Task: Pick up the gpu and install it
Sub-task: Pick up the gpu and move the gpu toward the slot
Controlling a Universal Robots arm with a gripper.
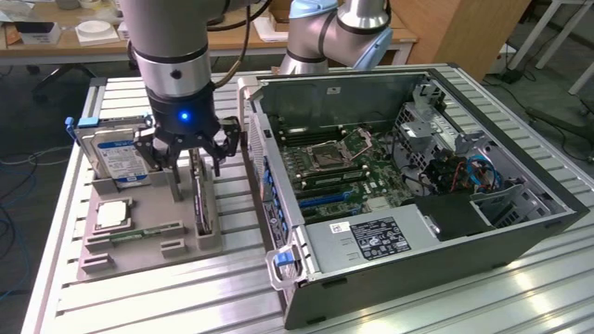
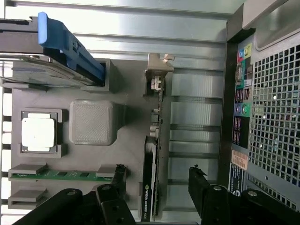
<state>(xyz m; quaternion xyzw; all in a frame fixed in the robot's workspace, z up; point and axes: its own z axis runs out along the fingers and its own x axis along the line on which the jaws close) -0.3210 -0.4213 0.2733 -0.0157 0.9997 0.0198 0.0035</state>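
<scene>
Pick-up step in hand: fingers (image 2: 200, 187) fully spread, holding nothing, poised above the gpu (image 2: 149, 192), one each side. Grasp calls for centred closure on its thin edge.

A grey tray (image 1: 139, 259) holds a hard drive (image 1: 119, 156), processor (image 1: 113, 213) and memory stick (image 1: 149, 232) beside an open computer case (image 1: 427, 268).

A ribbed metal workbench (image 1: 519, 292) is seen in the foreground, with bright light reflected on its slats toward the exterior view's right. Behind it, a wooden desk (image 1: 55, 49) and a wooden cabinet (image 1: 464, 31) are set. Cables (image 1: 538, 111) are strewn over the grey floor (image 1: 561, 76).
</scene>
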